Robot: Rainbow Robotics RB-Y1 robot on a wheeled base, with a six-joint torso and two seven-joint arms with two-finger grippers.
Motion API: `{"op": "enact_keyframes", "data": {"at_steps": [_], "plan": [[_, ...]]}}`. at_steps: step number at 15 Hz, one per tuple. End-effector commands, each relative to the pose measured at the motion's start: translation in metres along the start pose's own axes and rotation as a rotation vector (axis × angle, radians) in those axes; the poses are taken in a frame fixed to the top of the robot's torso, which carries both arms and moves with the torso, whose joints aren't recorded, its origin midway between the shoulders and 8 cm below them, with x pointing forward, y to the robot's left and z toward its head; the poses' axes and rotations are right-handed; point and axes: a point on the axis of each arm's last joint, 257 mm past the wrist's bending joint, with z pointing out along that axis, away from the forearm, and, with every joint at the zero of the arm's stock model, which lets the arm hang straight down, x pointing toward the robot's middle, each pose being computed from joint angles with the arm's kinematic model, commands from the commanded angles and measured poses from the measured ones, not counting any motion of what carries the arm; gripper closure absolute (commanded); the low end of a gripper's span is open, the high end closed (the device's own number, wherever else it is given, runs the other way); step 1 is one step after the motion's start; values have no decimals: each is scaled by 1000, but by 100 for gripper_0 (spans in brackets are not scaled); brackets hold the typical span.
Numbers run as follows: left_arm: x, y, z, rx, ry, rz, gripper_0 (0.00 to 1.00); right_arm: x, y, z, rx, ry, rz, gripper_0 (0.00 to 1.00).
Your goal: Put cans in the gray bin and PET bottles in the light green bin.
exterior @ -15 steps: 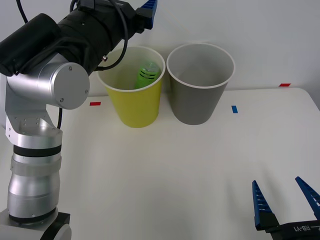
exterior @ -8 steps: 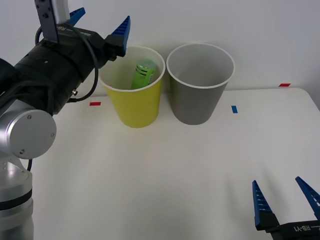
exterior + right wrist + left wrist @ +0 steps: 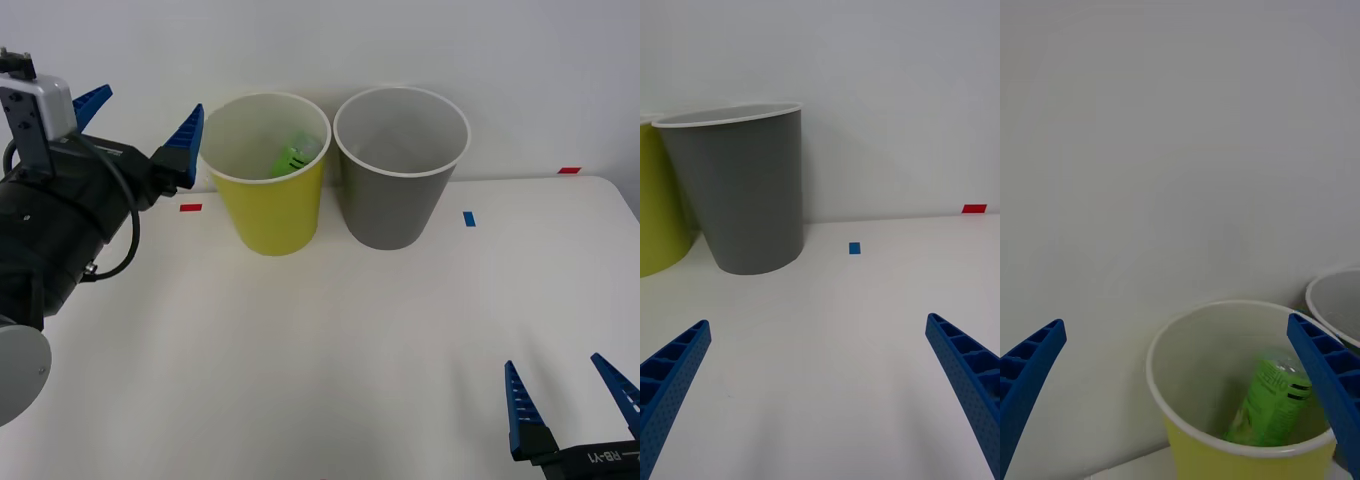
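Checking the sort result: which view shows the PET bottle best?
Left wrist view: the PET bottle leans inside the light green bin, green label and dark band plain past the rim. The front view gives a green sliver behind that rim. In the right wrist view the bin's wall hides its contents.

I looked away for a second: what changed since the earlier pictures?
The left gripper, fingers open, drew back from over the green bin toward the robot's left. The bottle settled lower inside that bin. The gray bin and the open right gripper stayed put.
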Motion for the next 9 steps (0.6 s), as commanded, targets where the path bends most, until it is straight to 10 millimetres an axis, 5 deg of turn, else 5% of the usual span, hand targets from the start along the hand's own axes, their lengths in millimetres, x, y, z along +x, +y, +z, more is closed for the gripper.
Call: {"op": "enact_keyframes", "data": {"at_steps": [1, 9], "plan": [[11, 11, -21, -44, -31, 5, 0, 0, 0, 0, 0, 0, 0, 0], [44, 28, -86, -155, -69, 25, 0, 0, 0, 0, 0, 0, 0, 0]]}}
